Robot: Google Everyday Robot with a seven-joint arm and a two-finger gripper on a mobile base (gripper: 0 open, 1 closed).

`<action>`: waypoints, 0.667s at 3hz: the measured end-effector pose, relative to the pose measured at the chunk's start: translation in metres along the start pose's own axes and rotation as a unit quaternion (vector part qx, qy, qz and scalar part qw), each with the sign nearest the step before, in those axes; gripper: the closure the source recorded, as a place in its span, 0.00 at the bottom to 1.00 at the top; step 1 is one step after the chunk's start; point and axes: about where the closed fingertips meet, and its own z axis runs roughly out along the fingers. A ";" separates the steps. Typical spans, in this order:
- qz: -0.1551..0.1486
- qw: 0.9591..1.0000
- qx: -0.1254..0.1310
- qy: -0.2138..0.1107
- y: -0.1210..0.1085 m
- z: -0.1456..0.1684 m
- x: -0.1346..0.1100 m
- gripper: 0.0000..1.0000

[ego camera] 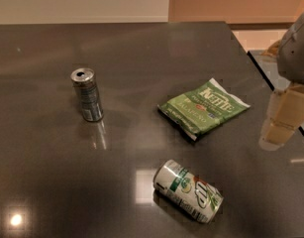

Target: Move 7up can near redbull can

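Chip bag (203, 108) lies between redbull can (87, 94) and claw (281, 127), seemingly at right edge

Green Kettle chip bag (203, 108) flat on dark table (141, 48), just left of gripper (276, 135) at right edge, not touching.

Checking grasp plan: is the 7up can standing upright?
No, the 7up can lies on its side, with the tool at the right edge, apart from it.
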 end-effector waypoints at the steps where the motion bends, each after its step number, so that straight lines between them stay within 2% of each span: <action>1: -0.005 0.999 -0.033 -0.009 0.033 0.014 -0.010 0.00; 2: -0.004 0.998 -0.058 -0.020 0.059 0.026 -0.017 0.00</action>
